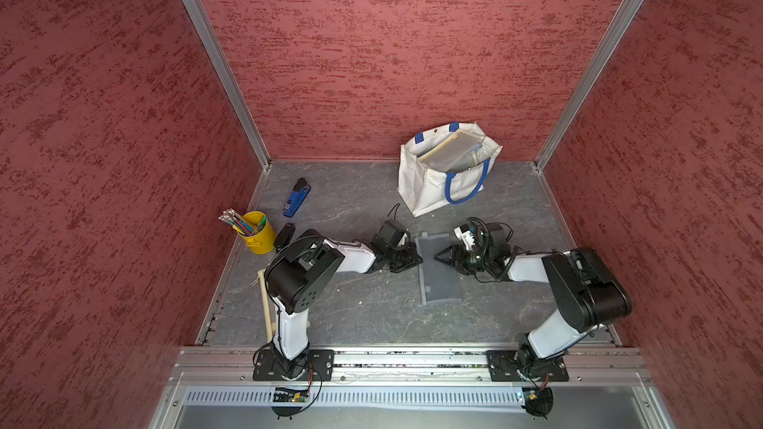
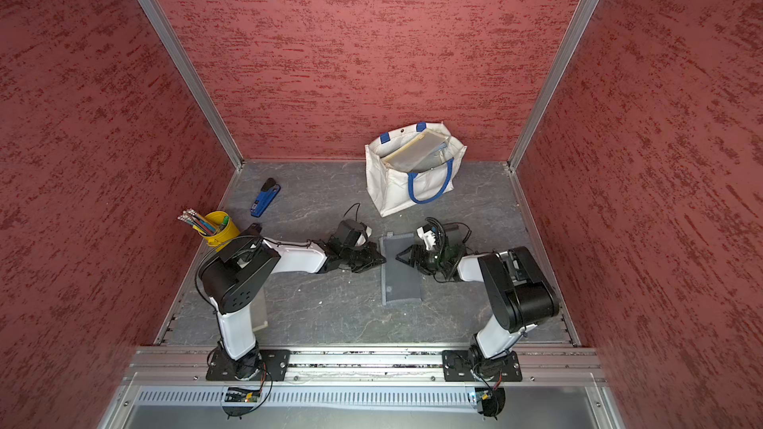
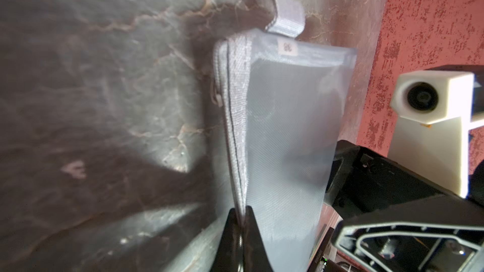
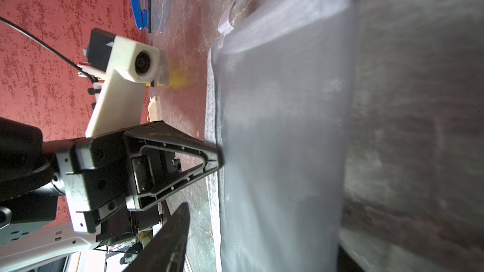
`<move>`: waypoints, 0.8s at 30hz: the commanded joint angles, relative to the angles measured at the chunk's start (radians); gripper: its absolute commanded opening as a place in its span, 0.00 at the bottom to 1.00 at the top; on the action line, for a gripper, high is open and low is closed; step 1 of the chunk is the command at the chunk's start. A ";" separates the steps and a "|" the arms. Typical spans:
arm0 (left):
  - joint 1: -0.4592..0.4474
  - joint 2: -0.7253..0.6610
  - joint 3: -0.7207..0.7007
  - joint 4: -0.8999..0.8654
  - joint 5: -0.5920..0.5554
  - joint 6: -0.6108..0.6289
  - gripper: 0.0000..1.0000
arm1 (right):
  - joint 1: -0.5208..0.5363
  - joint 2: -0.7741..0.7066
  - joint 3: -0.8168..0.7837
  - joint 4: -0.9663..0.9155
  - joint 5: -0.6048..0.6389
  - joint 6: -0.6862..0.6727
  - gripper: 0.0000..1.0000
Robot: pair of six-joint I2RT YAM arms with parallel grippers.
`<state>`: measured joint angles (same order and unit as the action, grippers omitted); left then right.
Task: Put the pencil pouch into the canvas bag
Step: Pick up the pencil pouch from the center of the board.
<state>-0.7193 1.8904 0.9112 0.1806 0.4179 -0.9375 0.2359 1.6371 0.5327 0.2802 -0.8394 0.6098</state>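
**Checker:** Where's the pencil pouch [image 1: 439, 287]?

**Me:** Flat on the table [image 1: 351, 200], about mid-surface, with its long sides running from the near edge toward the far edge. It's not in the canvas bag [image 1: 421, 189]. The bag stands open by the far edge, toward the far right corner, just beyond the pouch's far end.

**Checker:** Pincers?

**Me:** My left pincer [image 3: 242, 209] is pinched narrow on the pouch's zipper edge. The wrist view shows the seam right between the tips. My right pincer [image 1: 438, 258] is at the opposite long edge with its jaws apart. The mesh seems to lie between them, not clamped that I can see.

**Checker:** Progress?

**Me:** Early, I'd say. One grip is made. The lift, the carry to the bag and the drop are all left.

**Checker:** Anything in the bag?

**Me:** A flat sheet-like item [image 1: 452, 148] leans inside. There looks to be room beside it, but that's my guess.
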 commanded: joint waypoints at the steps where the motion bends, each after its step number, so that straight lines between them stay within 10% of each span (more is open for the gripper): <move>1: -0.002 -0.039 -0.014 0.010 -0.005 0.015 0.00 | 0.010 -0.030 0.005 0.045 -0.047 0.011 0.53; 6: 0.004 -0.098 -0.012 -0.024 -0.014 0.043 0.01 | 0.013 -0.080 0.032 0.013 -0.050 0.016 0.20; 10: 0.006 -0.190 -0.019 -0.067 -0.036 0.066 0.20 | 0.012 -0.192 0.065 -0.066 -0.017 0.015 0.00; 17: 0.016 -0.443 -0.025 -0.259 -0.134 0.141 0.82 | 0.011 -0.386 0.284 -0.349 0.088 -0.034 0.00; 24: 0.047 -0.625 0.041 -0.487 -0.222 0.269 1.00 | 0.012 -0.338 0.646 -0.548 0.227 -0.044 0.00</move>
<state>-0.6880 1.3029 0.9154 -0.1703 0.2554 -0.7540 0.2417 1.2716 1.0828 -0.1444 -0.7074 0.5835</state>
